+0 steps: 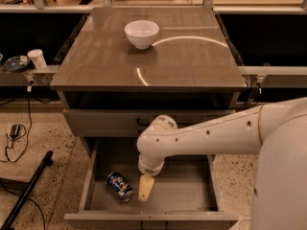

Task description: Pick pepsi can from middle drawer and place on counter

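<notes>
The pepsi can (120, 186), blue with white and red markings, lies on its side on the floor of the open middle drawer (189, 195), towards its left front. My gripper (145, 189) hangs down inside the drawer from the white arm (211, 135), just right of the can and close to it. Only one pale finger shows. The counter (105, 56) is the glossy grey-brown slab above the drawers.
A white bowl (142, 33) stands on the counter at the back middle. The closed upper drawer front (105, 122) is just above the open drawer. A paper cup (37, 59) sits on a ledge at left. A black pole (26, 190) and cables lie on the floor at left.
</notes>
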Controlling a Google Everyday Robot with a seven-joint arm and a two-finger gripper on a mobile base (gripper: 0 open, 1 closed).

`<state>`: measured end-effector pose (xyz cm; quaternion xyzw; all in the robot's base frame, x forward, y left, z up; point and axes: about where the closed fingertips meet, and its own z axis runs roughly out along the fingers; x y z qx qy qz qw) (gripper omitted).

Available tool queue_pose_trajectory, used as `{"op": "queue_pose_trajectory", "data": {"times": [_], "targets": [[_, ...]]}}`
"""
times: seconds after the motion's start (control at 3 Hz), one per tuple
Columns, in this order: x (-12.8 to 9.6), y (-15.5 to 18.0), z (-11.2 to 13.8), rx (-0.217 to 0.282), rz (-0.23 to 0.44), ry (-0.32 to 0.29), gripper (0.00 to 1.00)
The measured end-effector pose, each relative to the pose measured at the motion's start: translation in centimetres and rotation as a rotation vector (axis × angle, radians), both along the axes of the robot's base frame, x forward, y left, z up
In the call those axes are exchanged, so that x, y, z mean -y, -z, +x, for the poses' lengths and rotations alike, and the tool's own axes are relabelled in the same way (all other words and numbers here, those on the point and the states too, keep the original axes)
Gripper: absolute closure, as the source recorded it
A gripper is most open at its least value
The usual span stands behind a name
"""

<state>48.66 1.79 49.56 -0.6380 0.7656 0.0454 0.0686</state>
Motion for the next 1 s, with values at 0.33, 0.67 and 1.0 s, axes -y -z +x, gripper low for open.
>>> {"op": "queue_pose_trajectory", "data": {"times": [0.33,0.67,1.0], "targets": [[-2.5,0.1,0.5,0.008,0.007,-0.044,0.0],[-4.0,0.1,0.8,0.011,0.013,-0.069,0.0],[-5.5,0.3,0.9,0.012,0.015,-0.097,0.0]]}}
